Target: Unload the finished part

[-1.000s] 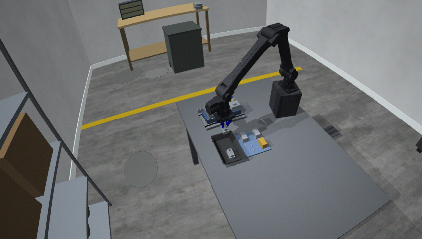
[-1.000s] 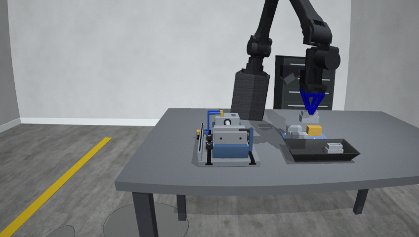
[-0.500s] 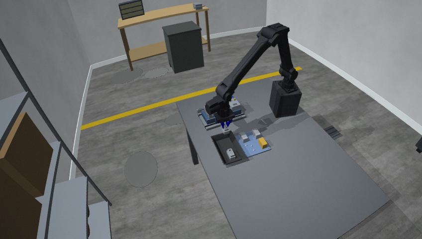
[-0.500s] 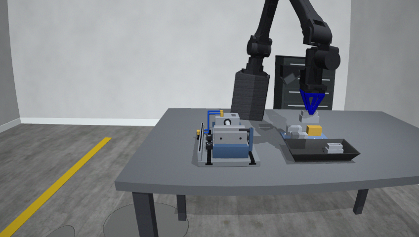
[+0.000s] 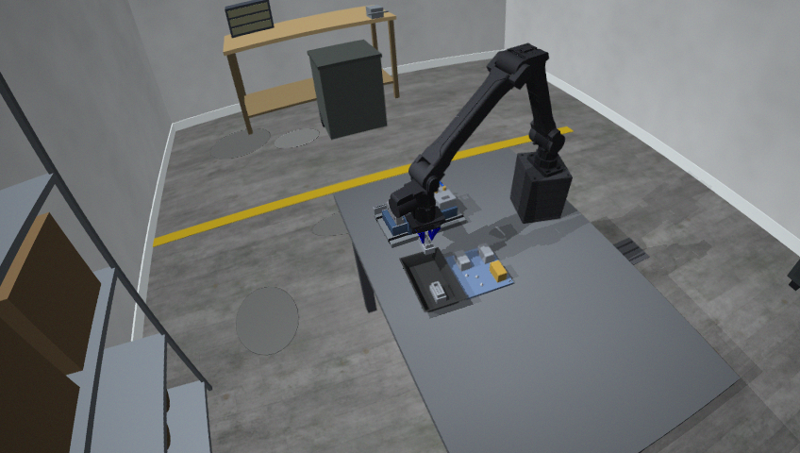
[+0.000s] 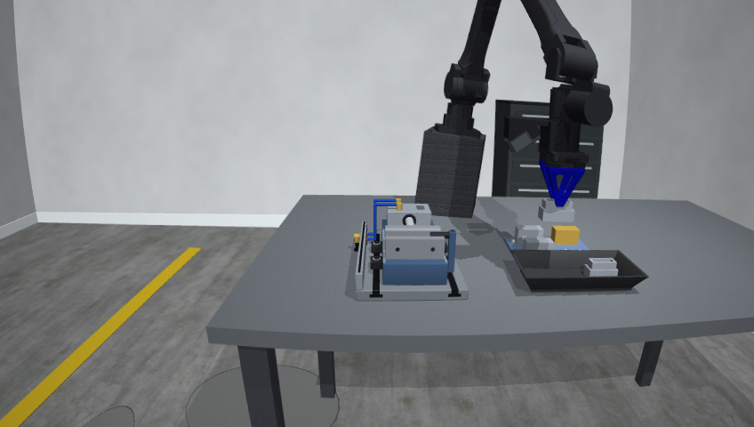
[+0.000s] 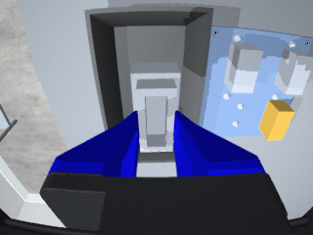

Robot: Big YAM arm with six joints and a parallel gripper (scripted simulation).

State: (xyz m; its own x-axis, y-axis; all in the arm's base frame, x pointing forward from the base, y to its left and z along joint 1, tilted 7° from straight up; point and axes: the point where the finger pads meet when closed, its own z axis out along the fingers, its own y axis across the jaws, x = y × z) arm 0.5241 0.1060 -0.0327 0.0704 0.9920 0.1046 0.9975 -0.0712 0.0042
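"Report the part's handling."
"The part (image 5: pixel 428 248) (image 6: pixel 557 213) (image 7: pixel 156 117) looks light, stiff, perhaps slick; best held by its narrow upper sides, as my gripper (image 5: pixel 427 240) (image 6: pixel 560 205) (image 7: pixel 156 117) now clenches it, raised out of the vise (image 5: pixel 396 223) (image 6: pixel 414 270)."
"Orientation?"
"Pocket up; long axis appears to run along the tray (image 5: pixel 415 282) (image 6: pixel 581 284) (image 7: pixel 102 64)."

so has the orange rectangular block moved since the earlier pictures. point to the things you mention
No, the orange rectangular block (image 5: pixel 497 271) (image 6: pixel 565 235) (image 7: pixel 278 119) shows no shift in any direction against the flat light-blue plate (image 5: pixel 470 287) (image 6: pixel 583 246) (image 7: pixel 215 98) in the top view.
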